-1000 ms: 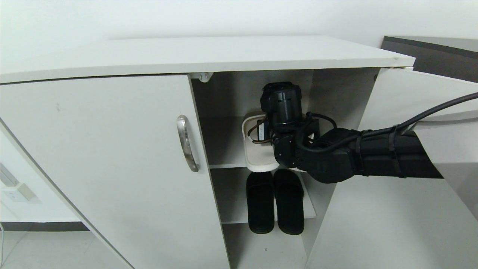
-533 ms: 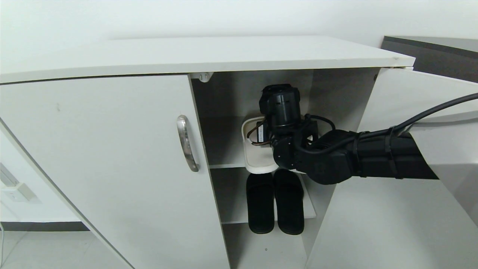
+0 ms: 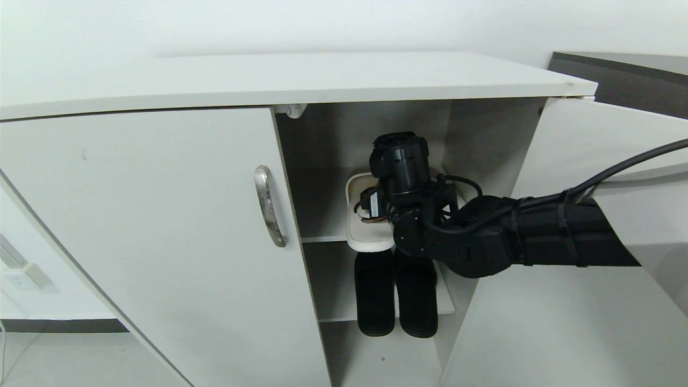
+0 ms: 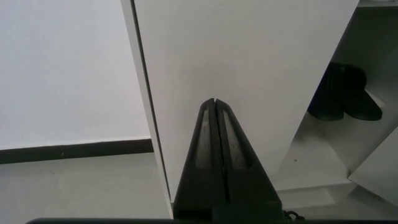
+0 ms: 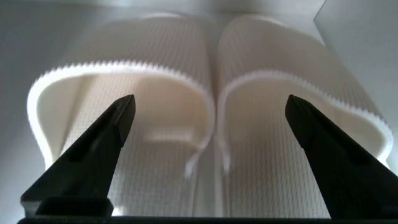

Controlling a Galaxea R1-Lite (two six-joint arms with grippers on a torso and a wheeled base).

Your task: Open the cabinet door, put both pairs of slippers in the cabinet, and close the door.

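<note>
Cabinet [image 3: 301,75]: smooth, flat white boards with a plain top. The left door [image 3: 150,226] is shut and carries one curved, brushed-metal handle [image 3: 267,206]. The right door [image 3: 602,161] stands swung wide open.

Two shelves are visible in the open compartment. The upper shelf [image 3: 322,215] carries one pair of white slippers [image 3: 361,231], two side by side, heels just over the shelf's front edge. In the right wrist view the white slippers [image 5: 211,143] show a finely ribbed, woven-looking surface and arched straps with small saw-tooth edges.

The lower shelf [image 3: 333,290] carries one pair of black slippers [image 3: 395,295], two smooth, matte, rounded soles lying parallel, heels overhanging the front edge. The left wrist view shows them dark and rounded [image 4: 345,93].

The right arm [image 3: 484,236], black and wrapped with cables, reaches into the compartment at the upper shelf. The right gripper [image 5: 209,102] has its two dark wedge-shaped fingers [image 5: 93,162] spread wide, one to each outer side of the white pair; contact cannot be judged.

The left gripper [image 4: 214,106] sits before the shut door, its fingers pressed together on nothing.
</note>
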